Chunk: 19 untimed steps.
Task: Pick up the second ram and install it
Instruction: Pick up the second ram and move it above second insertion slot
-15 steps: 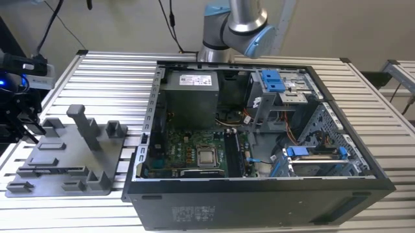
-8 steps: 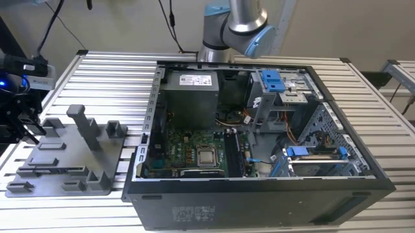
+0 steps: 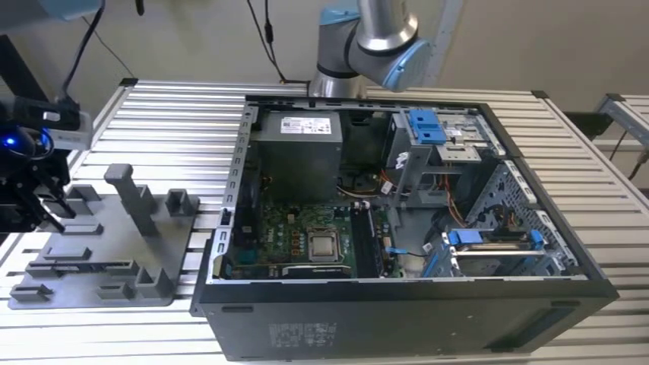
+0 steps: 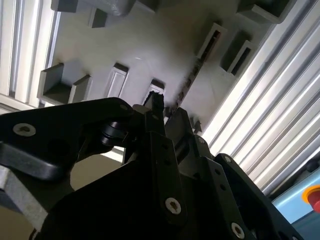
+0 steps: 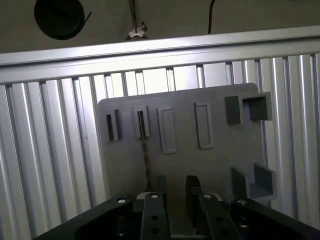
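Silver-grey tubular arm (image 3: 378, 19), pale blue joint caps (image 3: 409, 65), matt black pincer (image 5: 176, 188), small bright round screw heads (image 5: 121, 201)

Exterior view: high, oblique, set back. It looks down on the open computer case (image 3: 406, 304) and the slatted table (image 3: 172, 106), with the grey fixture plate (image 3: 102, 281) at the exterior view's left. Both wrist views look close past the hand (image 5: 176, 187) (image 4: 167, 111) onto that same plate (image 5: 220, 165) (image 4: 150, 45) — the first squarely, the second at a steep slant.

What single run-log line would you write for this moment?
gripper: open, over grey fixture tray | second ram: standing on edge in tray slot, not gripped | pick: not yet done
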Motion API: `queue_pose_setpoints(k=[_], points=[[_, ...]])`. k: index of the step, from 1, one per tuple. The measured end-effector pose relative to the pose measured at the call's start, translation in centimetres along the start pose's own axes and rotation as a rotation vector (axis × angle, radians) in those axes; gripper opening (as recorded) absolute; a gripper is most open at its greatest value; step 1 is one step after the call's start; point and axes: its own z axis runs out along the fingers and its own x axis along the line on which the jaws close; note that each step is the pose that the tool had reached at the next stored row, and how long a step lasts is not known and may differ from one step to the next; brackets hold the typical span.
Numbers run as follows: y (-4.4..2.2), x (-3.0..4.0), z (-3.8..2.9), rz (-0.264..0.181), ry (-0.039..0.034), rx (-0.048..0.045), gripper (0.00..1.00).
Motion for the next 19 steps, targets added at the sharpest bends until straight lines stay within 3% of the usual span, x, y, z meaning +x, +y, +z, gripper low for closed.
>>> queue_pose_setpoints(k=[5,11,19], points=[[-0.03,0.06,0.29,-0.026,0.0155,-0.0044,0.31],[-0.04,0.13,0.74,-0.088,0.0151,-0.0002,0.31],[-0.04,0.16,1.03,-0.089,0.0148,0.0006,0.31]])
